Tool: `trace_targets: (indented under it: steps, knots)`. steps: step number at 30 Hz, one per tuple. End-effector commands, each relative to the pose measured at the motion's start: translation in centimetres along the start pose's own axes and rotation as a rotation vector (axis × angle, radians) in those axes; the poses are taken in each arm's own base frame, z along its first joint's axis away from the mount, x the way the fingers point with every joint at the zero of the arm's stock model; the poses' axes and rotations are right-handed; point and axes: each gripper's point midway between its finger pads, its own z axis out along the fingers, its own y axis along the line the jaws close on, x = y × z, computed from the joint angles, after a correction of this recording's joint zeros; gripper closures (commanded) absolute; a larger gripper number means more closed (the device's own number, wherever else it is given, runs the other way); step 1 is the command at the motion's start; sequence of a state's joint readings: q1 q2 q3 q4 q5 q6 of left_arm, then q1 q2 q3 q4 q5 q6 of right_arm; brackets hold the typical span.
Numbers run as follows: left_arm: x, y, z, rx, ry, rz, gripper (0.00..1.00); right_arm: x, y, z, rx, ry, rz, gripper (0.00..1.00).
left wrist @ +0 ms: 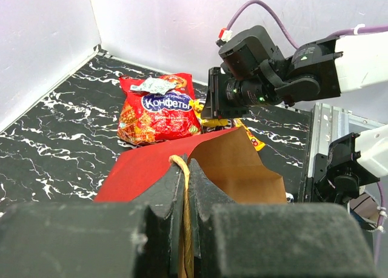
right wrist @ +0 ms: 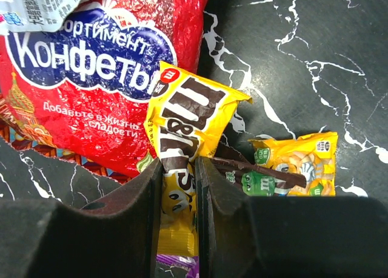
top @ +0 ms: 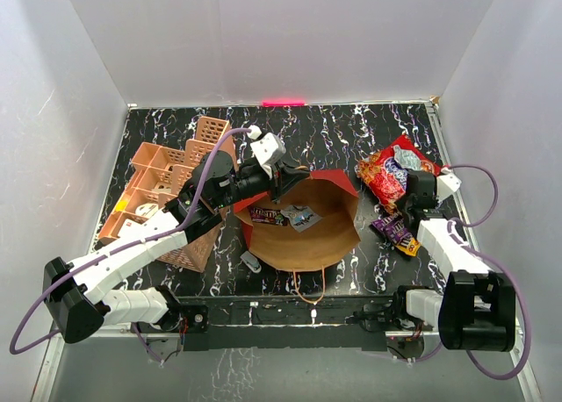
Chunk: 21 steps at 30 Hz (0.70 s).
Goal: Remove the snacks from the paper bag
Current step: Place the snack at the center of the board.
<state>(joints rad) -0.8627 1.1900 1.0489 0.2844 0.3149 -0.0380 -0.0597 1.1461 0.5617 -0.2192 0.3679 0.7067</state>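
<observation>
With the fingers (right wrist: 145,193) of the right gripper (right wrist: 179,187) only narrowly apart and pinching a yellow M&M's packet (right wrist: 191,117) over the edge of the red candy bag (right wrist: 91,77), at 2 o'clock on the table (top: 334,130), lower gently. Then open just enough to lay it beside the second yellow packet (right wrist: 297,166), not on the slippery foil. Avoid dragging the purple packet (top: 392,231) on release.

With the left gripper (left wrist: 185,187) closed tight on the twisted handle (left wrist: 180,169) at the 12 o'clock rim of the paper bag (top: 325,240), mid-table, hold the mouth wide. Probably next: reach inside for the brown packet (top: 263,215) and silver-blue packet (top: 301,218), entering from 3 o'clock without brushing the rim.
</observation>
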Motion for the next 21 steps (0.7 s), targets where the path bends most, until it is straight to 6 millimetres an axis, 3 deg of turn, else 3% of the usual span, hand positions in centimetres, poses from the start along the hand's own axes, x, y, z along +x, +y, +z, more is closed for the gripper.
trace_targets:
  steps: [1,7,12,16,21]
  knots:
    - [-1.1,-0.6,0.1,0.026,-0.039,0.009,1.0,-3.6,1.1,-1.3,-0.06,-0.129,0.015,0.74]
    - [-1.3,-0.7,0.1,0.032,-0.043,0.007,1.0,-5.9,1.5,-4.5,-0.126,-0.197,-0.037,0.43]
    - [-1.4,-0.8,0.0,0.034,-0.044,0.007,1.0,-6.6,1.4,-6.5,-0.163,-0.218,-0.067,0.38]
    - [-1.4,-0.9,0.0,0.037,-0.044,0.007,1.0,-7.0,4.6,-9.2,-0.355,-0.186,-0.185,0.36]
    - [-1.5,-1.0,0.0,0.035,-0.045,0.012,1.0,-7.2,9.4,-15.5,-0.706,-0.174,-0.375,0.34]
